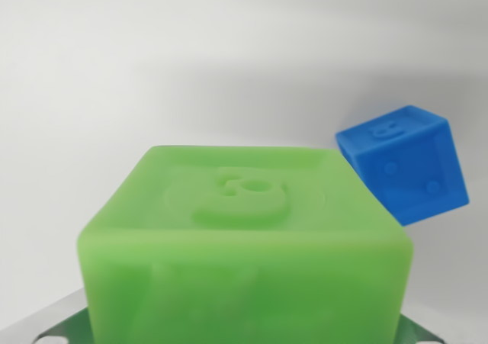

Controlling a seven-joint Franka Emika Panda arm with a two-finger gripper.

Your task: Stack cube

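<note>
**Wrist view check-in: green cube up close, blue cube waiting behind it**

Wrist view is basically all green cube [244, 245] right now. It fills the bottom half of the frame, dead centre, with an embossed figure on its top face. Down in the two bottom corners there are slivers of metal with green behind them, probably the fingers [38, 330], one on each side of the cube. They look pressed up against its sides, so my guess is the jaws are closed on it, but the contact points are cut off by the frame edge, so honestly I cannot tell for sure.

The blue cube [404, 165] sits further back, off toward the wrist view's right, tilted in the picture so one corner points at us. It's apart from the green one, no contact, resting on the plain white table [152, 69].

My read on the step: the green cube is in hand and being carried, with the blue one as the base. Stacking hasn't happened yet.

Next move calls for shifting toward the wrist view's right and further out until green is centred over blue, matching the rotation so the faces line up, then coming down gently before letting go. An off-centre drop would probably tip it off.
</note>
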